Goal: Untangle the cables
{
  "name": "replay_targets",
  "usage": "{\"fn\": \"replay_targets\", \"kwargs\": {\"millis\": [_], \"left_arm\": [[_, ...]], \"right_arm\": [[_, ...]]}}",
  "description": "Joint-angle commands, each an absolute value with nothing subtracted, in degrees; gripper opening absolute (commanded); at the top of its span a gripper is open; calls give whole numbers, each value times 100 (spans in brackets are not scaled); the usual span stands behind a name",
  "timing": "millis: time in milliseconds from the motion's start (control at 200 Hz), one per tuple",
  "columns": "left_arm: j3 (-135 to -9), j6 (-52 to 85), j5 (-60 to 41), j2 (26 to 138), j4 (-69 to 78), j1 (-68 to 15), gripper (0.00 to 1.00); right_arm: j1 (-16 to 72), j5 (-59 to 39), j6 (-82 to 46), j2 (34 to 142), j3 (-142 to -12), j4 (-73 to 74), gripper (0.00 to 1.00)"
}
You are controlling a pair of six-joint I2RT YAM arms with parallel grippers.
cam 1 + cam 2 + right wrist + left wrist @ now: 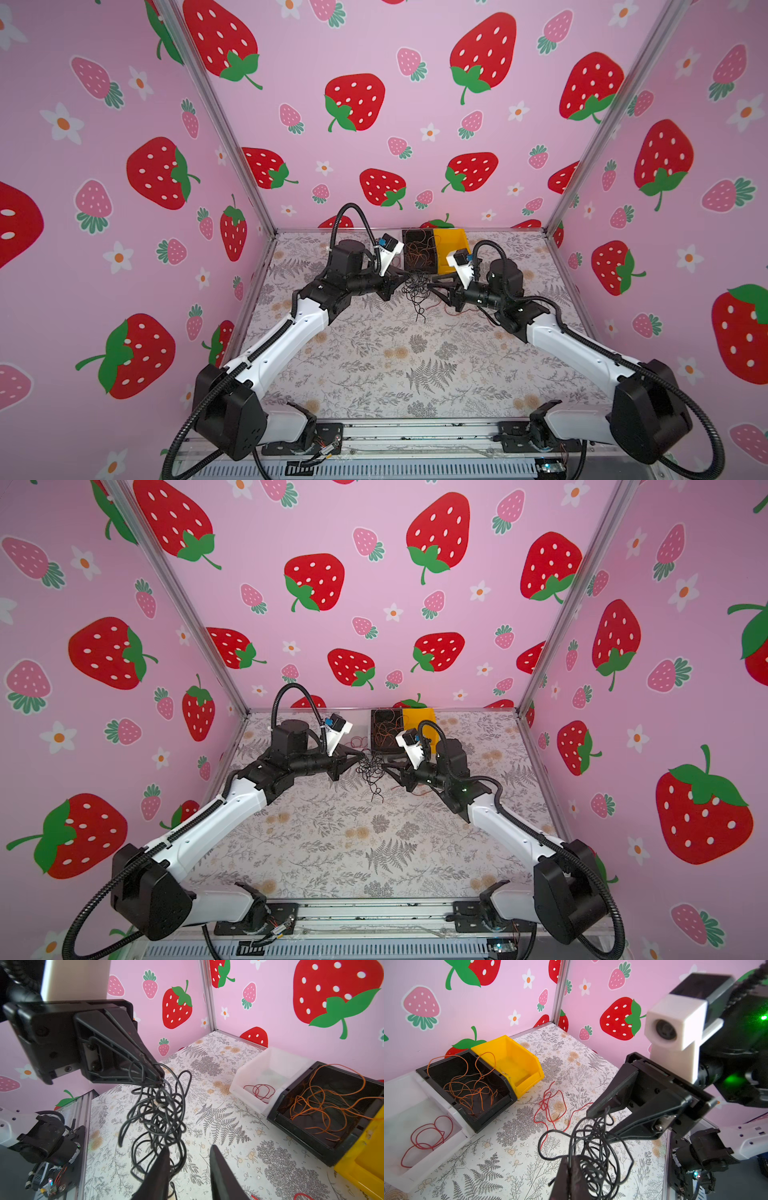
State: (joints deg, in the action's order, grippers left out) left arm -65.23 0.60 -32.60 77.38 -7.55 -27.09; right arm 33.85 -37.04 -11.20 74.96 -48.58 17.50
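A tangle of black cables [593, 1147] hangs just above the table, seen in both top views [417, 291] [371, 769]. My left gripper [572, 1159] is shut on strands at the tangle's edge; its tip [160, 1079] carries the bundle [160, 1113]. My right gripper [190, 1148] is open on the tangle's other side. One of its fingers [164, 1159] is pushed in among the loops, and the gap between its jaws is bare. A loose red cable [550, 1105] lies on the table to the right of the tangle.
Three bins stand at the back wall. A white bin [396, 1093] holds a red cable [425, 1138]. A black bin [301, 1136] holds orange cables [324, 1101]. The yellow bin [512, 1061] shows nothing inside. The two grippers nearly meet at the table's middle [415, 374].
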Motion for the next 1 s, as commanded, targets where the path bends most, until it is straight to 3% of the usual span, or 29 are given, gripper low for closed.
{"fn": "replay_targets", "kwargs": {"millis": [0, 105, 205, 265, 565, 860, 990], "left_arm": [[-6635, -86, -3361, 7709, -712, -2746, 0], [-6656, -88, -3431, 7756, -719, -2764, 0], [-6672, -122, -3430, 7771, -793, -2780, 0], [-6678, -157, -3358, 7758, -887, -2777, 0], [-6272, 285, -3200, 7519, -829, -2347, 2], [-6113, 282, -2742, 7269, -1035, -2034, 5], [-6080, 474, -2814, 7297, -1083, -1785, 35]], "right_arm": [[3362, -4113, -1247, 7576, -4993, 1977, 33], [3364, -4025, -1248, 7603, -4992, 1965, 25], [3366, -3873, -1233, 7588, -4992, 1963, 5], [3366, -3653, -1205, 7500, -4952, 1975, 0], [3142, -2503, -1249, 6734, -4449, 2129, 0], [3110, -2193, -1187, 6686, -4482, 2052, 0], [3111, -2259, -1123, 6592, -4486, 2166, 0]]}}
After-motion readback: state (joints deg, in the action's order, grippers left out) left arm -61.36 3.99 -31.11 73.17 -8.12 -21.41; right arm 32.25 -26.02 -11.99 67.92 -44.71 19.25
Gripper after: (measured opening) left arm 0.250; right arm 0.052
